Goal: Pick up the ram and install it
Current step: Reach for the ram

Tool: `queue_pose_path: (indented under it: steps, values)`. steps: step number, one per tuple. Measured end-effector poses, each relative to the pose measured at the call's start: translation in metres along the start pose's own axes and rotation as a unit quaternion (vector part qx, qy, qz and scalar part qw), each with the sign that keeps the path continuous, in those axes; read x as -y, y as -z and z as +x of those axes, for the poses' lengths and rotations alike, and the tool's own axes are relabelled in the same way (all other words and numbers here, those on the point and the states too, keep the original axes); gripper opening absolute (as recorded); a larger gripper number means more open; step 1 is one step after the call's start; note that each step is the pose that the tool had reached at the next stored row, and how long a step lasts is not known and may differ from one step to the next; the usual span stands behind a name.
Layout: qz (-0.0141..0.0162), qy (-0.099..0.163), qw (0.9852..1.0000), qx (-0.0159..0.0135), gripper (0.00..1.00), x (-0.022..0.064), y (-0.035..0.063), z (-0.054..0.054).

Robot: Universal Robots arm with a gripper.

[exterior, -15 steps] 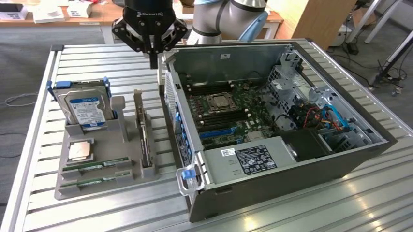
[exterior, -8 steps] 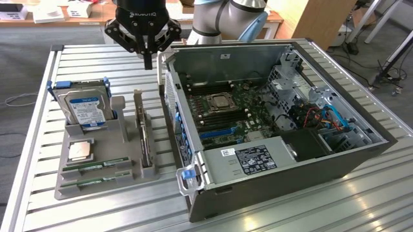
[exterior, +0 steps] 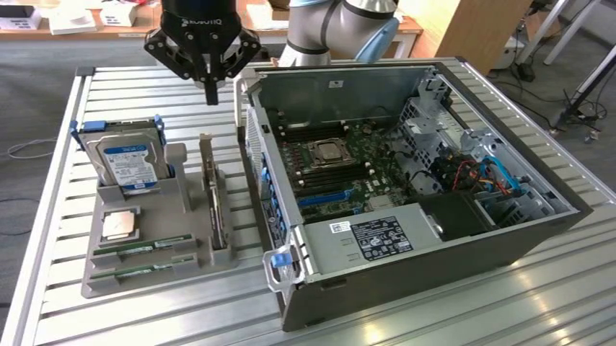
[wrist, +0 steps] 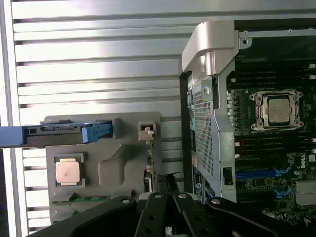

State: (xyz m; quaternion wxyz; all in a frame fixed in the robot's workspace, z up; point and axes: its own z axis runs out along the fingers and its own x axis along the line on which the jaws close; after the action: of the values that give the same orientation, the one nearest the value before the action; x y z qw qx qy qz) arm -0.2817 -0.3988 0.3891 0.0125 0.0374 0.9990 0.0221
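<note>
Exterior view: ram [exterior: 144, 247] in tray [exterior: 190, 216], well apart from pincer [exterior: 210, 97].

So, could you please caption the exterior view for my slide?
Shut, empty claw hovers near the tray holding both ram sticks.

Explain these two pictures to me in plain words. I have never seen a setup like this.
This is a robot arm with a gripper, a kind of claw, at its end. The exterior view comes from a camera standing off the arm. The wrist view comes from a camera on the arm's wrist, looking down past the claw. On the slatted metal table sits a grey tray holding a hard drive, a CPU chip and two ram sticks. Beside it lies an open computer case with its motherboard exposed. The gripper is shut, holds nothing and hangs above the table.
</note>
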Motion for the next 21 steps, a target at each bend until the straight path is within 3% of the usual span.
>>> queue_pose_path:
  steps: [21]
  values:
    - [0.0000, 0.000, 1.0000, 0.0000, 0.11, 0.0024, -0.0008, 0.031]
